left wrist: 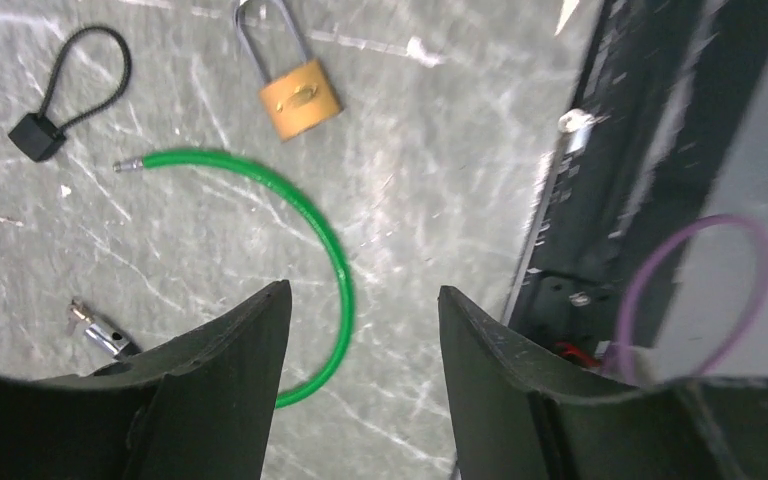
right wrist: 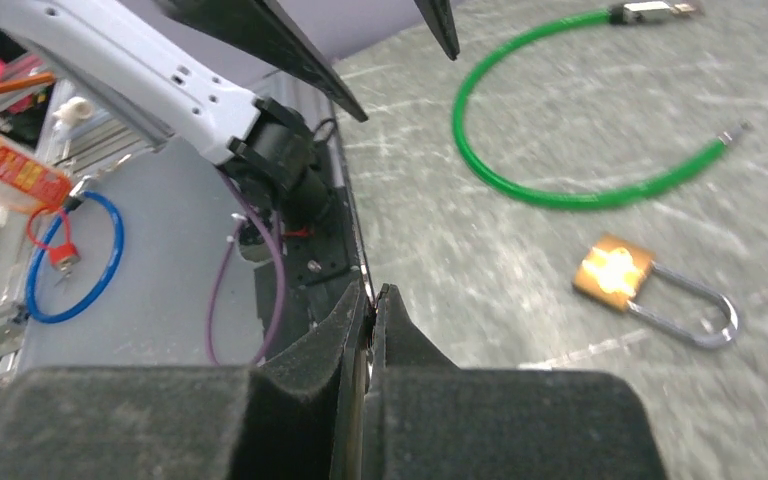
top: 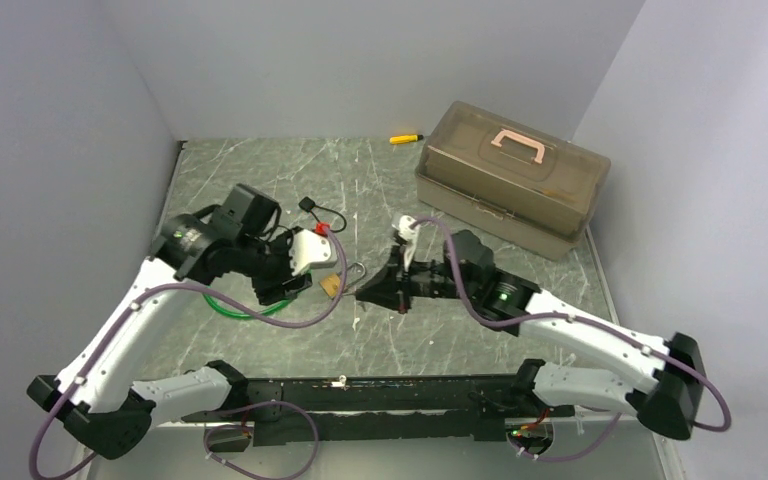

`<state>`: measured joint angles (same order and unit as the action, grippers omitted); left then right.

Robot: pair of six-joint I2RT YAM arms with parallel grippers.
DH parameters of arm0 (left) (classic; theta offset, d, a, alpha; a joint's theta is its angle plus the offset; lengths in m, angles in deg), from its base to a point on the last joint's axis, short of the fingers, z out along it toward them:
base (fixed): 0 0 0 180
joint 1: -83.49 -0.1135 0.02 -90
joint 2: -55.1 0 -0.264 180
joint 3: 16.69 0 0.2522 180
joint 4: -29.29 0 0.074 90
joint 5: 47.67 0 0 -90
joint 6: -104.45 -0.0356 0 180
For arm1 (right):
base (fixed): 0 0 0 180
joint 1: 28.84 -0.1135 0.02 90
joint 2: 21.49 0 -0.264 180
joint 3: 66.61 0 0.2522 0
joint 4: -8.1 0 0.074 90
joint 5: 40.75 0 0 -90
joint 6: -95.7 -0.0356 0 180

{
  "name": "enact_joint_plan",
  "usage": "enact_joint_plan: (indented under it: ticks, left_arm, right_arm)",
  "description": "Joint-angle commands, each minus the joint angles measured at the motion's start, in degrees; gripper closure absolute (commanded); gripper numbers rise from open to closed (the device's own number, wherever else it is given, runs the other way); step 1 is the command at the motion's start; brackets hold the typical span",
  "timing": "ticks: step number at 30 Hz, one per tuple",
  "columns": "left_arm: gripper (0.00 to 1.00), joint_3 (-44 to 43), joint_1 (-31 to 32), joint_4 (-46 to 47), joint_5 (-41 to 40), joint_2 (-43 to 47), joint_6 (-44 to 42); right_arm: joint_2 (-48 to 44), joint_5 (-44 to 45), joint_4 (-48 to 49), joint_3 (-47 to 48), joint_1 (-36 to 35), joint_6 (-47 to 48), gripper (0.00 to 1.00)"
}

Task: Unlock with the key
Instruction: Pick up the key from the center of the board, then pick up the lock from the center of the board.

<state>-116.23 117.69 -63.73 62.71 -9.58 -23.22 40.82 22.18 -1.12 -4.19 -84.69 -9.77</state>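
Note:
A small brass padlock (top: 332,284) (left wrist: 302,97) (right wrist: 612,275) lies flat on the marbled table, both legs of its shackle in the body. A green cable (left wrist: 305,215) (right wrist: 520,190) curves beside it. Out of the cable's metal barrel (left wrist: 110,338) sticks a tiny pale silvery piece that looks like the key (left wrist: 79,313) (right wrist: 687,8). My left gripper (left wrist: 363,290) (top: 285,288) hangs open over the cable, holding nothing. My right gripper (right wrist: 370,292) (top: 363,295) is shut just right of the padlock, with nothing recognisable between its pads.
A black cord loop with a block (left wrist: 70,90) (top: 310,205) lies beyond the padlock. A brown lidded toolbox (top: 510,180) stands at the back right, a yellow-and-black tool (top: 406,138) beside it. A dark rail (top: 380,385) runs along the near edge. Walls close three sides.

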Motion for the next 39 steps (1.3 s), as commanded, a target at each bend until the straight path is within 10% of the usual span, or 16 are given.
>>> enact_joint_plan:
  ticks: [1, 18, 39]
  left_arm:
    - [0.39, 14.2, -2.5, 20.4, -7.7, 0.3, -11.1]
    - [0.48, 15.0, -7.5, 51.6, -17.1, -35.2, -11.0]
    - [0.51, 28.7, -1.1, 50.0, -9.9, -30.3, -6.5]
  right_arm:
    - [-9.4, 6.8, -4.0, -5.6, 1.7, -3.0, 1.00]
    - [-25.5, 19.6, -13.4, -10.1, 2.6, -9.3, 1.00]
    - [-24.8, 18.4, -13.9, -7.0, 3.5, -7.7, 1.00]
